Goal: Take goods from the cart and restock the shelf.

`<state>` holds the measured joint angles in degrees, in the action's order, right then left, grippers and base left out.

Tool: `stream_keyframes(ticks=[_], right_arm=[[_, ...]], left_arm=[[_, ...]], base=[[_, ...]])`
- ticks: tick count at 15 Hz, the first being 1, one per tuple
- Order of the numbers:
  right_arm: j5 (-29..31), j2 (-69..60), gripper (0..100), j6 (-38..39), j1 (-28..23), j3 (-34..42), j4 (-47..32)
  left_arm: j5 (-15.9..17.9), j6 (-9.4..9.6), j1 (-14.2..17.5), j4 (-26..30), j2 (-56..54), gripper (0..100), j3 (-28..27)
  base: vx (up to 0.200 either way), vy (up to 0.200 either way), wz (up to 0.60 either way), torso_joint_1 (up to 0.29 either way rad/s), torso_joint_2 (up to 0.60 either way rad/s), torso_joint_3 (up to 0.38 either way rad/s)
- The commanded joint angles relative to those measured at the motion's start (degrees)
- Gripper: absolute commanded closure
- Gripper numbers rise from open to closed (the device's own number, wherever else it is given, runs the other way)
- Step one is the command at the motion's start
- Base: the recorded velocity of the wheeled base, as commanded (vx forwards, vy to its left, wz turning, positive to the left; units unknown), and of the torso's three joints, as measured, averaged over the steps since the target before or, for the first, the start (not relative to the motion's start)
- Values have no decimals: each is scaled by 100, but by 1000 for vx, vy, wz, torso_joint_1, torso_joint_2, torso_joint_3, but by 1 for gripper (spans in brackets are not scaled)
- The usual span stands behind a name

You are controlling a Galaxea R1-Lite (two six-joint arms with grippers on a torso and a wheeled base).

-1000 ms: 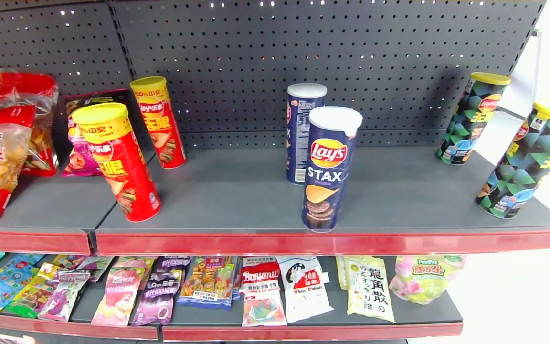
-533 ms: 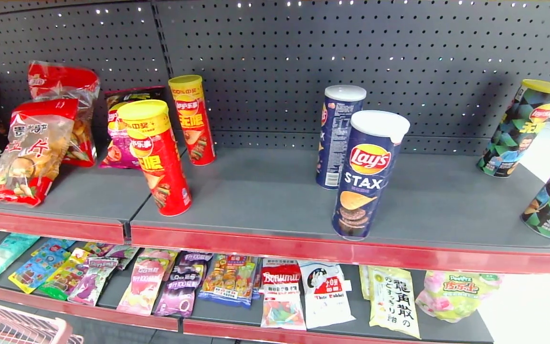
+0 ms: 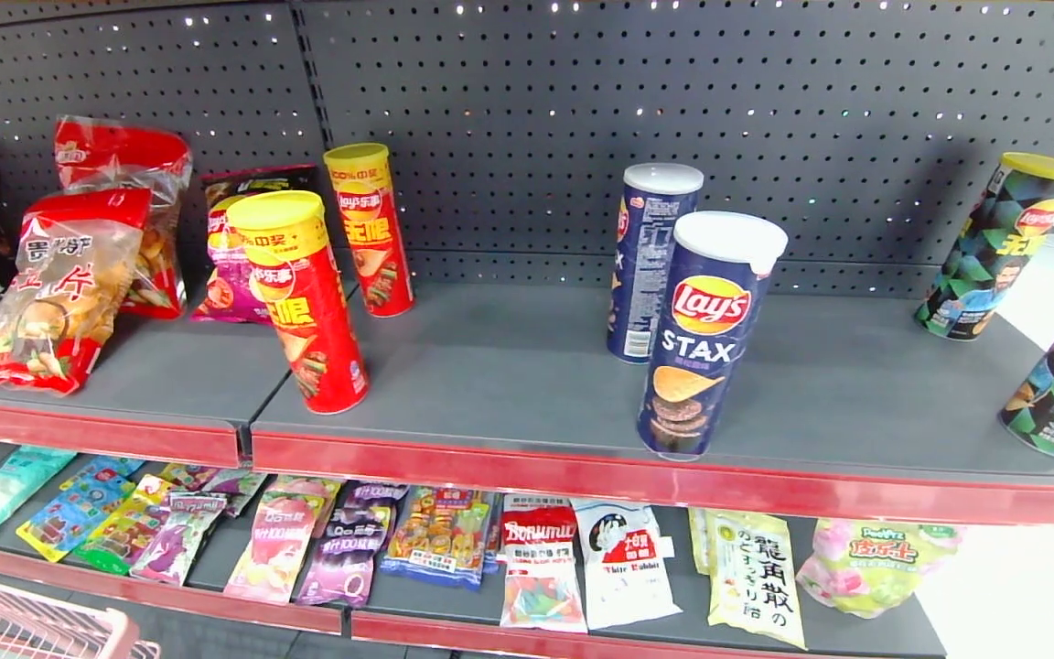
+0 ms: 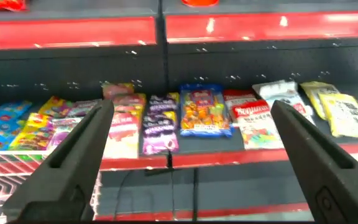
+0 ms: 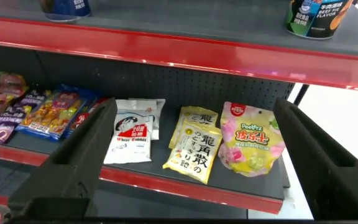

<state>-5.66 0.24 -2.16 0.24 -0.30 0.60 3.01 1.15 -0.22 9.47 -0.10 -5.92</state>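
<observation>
At 7 o'clock in the head view, a corner of the pink wire cart (image 3: pixel 28 630) pokes in below the lower shelf (image 3: pixel 893 631). Its goods are hidden, so neither their kind nor their long axis can be told. The left fingers (image 4: pixel 73 162) are spread wide with nothing between them and face the packets on the lower shelf, with pink wire just off their outer side. The right fingers (image 5: pixel 73 162) are likewise spread and empty, in front of the packets at that shelf's right end. Since the cart lies on the robot's left, the left arm is judged the nearer for the pick, and the goods should lie below and to the left of its fingers. On the upper shelf (image 3: pixel 509 366), the red cans (image 3: pixel 298 302), blue cans (image 3: pixel 710 329) and patterned cans (image 3: pixel 994 247) all stand upright. Bare room lies between red and blue, toward 12 o'clock, and between blue and patterned, toward 2 o'clock. The front can of each pair stands close to the red lip (image 3: pixel 673 485), so a new can probably needs to clear that edge and drop in beside them without knocking one over.
</observation>
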Motion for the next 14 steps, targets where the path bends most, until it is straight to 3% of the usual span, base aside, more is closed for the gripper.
stream_keyframes(ticks=[1,3,4,5,6,7,9,10,11,14], right_arm=[[-85,978,0,189,46,-1024,28],[109,3078,0,884,2,-3081,98],[-58,3456,0,743,81,-3309,98],[-304,3790,0,444,213,-3239,116],[-463,3983,0,321,336,-3169,116],[-691,4344,0,216,670,-3125,107],[-612,4880,0,66,1294,-3195,90],[-313,5311,0,58,1496,-3283,90],[21,5653,0,58,1628,-3318,90],[654,6409,0,66,1892,-3441,125]], left_arm=[[-477,-18,13,-33,71,0,48],[-468,-53,22,-51,10,0,56],[-152,-106,22,-77,10,0,65],[657,17,22,-350,10,0,206],[1193,255,22,-666,10,0,355],[1474,395,22,-903,54,0,425],[200,263,22,-745,27,0,382],[-556,88,22,-754,10,0,390],[-828,-27,22,-771,10,0,399],[-837,123,22,-763,10,0,408]], base=[[0,0,0,0,0,0],[0,0,0,0,0,0],[0,0,0,0,0,0],[0,0,0,0,0,0],[0,0,0,0,0,0],[0,0,0,0,0,0],[0,0,0,0,0,0],[0,0,0,0,0,0],[0,0,0,0,0,0],[0,0,0,0,0,0]])
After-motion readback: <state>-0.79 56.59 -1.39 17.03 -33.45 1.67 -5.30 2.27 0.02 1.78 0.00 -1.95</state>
